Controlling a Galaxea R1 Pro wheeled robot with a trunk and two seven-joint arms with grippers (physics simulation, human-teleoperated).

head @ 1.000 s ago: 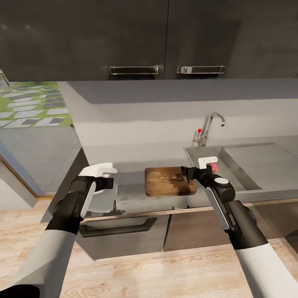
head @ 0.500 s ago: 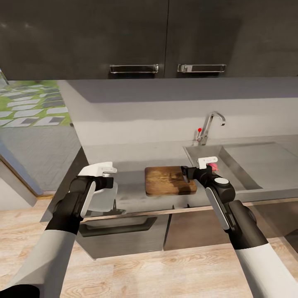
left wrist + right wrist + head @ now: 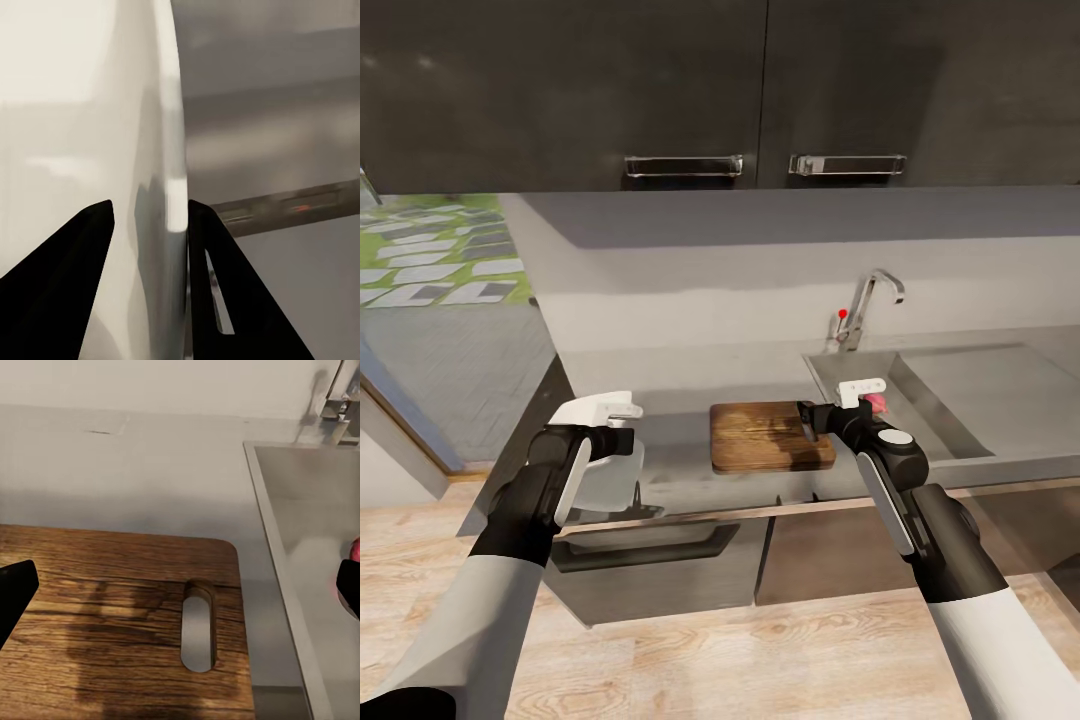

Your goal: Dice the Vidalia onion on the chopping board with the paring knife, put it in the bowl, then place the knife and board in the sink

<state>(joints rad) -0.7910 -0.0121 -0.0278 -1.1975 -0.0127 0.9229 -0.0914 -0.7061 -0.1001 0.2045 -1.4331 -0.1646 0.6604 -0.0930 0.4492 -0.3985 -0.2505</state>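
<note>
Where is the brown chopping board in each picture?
Head view: the chopping board lies on the countertop at the middle, between the two arms, just left of the sink.
Right wrist view: it fills the lower left part, with its slot-shaped handle hole nearest the sink.
Left wrist view: I cannot find the board there.
Shared landmark: the sink's steel edge runs beside the board's handle end in both.
</note>
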